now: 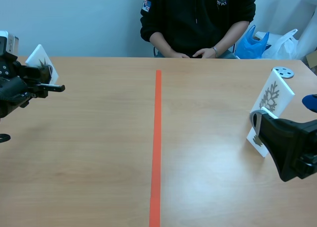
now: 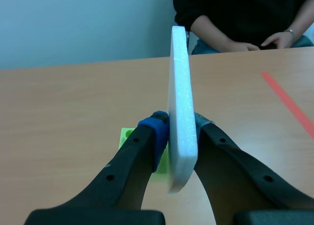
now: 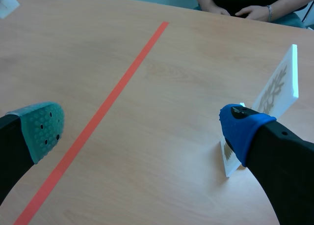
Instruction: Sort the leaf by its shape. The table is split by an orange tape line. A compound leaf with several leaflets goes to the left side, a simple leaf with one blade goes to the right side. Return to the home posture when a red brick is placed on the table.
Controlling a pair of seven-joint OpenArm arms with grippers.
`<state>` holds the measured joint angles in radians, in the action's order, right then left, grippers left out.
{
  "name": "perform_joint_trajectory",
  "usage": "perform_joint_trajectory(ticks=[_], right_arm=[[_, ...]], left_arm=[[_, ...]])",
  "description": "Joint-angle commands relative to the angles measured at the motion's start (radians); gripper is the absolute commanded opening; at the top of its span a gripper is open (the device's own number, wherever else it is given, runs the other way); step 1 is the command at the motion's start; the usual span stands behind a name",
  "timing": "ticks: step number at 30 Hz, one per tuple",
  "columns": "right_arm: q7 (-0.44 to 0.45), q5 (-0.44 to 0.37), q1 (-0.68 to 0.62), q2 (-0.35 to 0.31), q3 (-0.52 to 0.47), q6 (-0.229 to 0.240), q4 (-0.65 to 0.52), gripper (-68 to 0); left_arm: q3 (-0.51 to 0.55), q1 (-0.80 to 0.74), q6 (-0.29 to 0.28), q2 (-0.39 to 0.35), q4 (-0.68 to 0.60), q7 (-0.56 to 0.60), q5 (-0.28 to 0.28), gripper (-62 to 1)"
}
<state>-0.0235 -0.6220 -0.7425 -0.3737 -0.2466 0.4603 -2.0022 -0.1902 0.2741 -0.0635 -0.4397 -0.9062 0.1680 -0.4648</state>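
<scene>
**Clerk:** Item one, nearest?

**Keeper:** Left end effector (image 2: 179, 129), closed on the held leaf card (image 2: 180, 87), with a blue pad (image 2: 156, 129) pressed to one face. The left wrist view shows the card edge-on, its long axis upright and leaning slightly. A light-green piece (image 2: 126, 135) lies under the fingers, mostly hidden.

**Clerk:** Is its print visible?

**Keeper:** Only in the scene view, at 9 o'clock and left of the orange tape line (image 1: 157, 138). The white face carries a dark leaf, partly covered by the arm, so I cannot tell its shape.

**Clerk:** Item two?

**Keeper:** Right end effector (image 3: 142, 126), spread wide and holding nothing. It has one teal pad (image 3: 44, 129) and one blue.

**Clerk:** Item three?

**Keeper:** Standing leaf card (image 1: 271, 95), at 3 o'clock in the scene view, on the tabletop (image 1: 99, 152) right of the tape. Its long axis is tilted, with the top edge leaning toward 1 o'clock. The face shows a grey, many-branched leaf. A small white piece (image 1: 255, 138) sits at its foot, partly behind the right end effector. The right wrist view shows the card obliquely, just beyond the blue-padded finger.

**Clerk:** Farther back?

**Keeper:** Grey disc (image 1: 283, 72), just behind the standing card. A person (image 1: 198, 14) sits at 12 o'clock, both hands (image 1: 204, 53) on the tabletop's far edge. A blue bag (image 1: 251, 43) and a white bag (image 1: 282, 43) are at 2 o'clock.
</scene>
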Motion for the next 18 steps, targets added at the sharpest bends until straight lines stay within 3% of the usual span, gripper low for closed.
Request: perform_joint_trajectory(ticks=[1,18], right_arm=[[0.023,-0.018,0.014,-0.003,-0.002,0.001,-0.01,0.4],[0.022,-0.018,0.014,-0.003,-0.002,0.001,-0.01,0.4]], left_arm=[[0.004,0.003,-0.001,0.005,0.034,0.019,-0.003,-53.9],[0.004,0.003,0.02,0.019,0.315,0.156,-0.003,-53.9]])
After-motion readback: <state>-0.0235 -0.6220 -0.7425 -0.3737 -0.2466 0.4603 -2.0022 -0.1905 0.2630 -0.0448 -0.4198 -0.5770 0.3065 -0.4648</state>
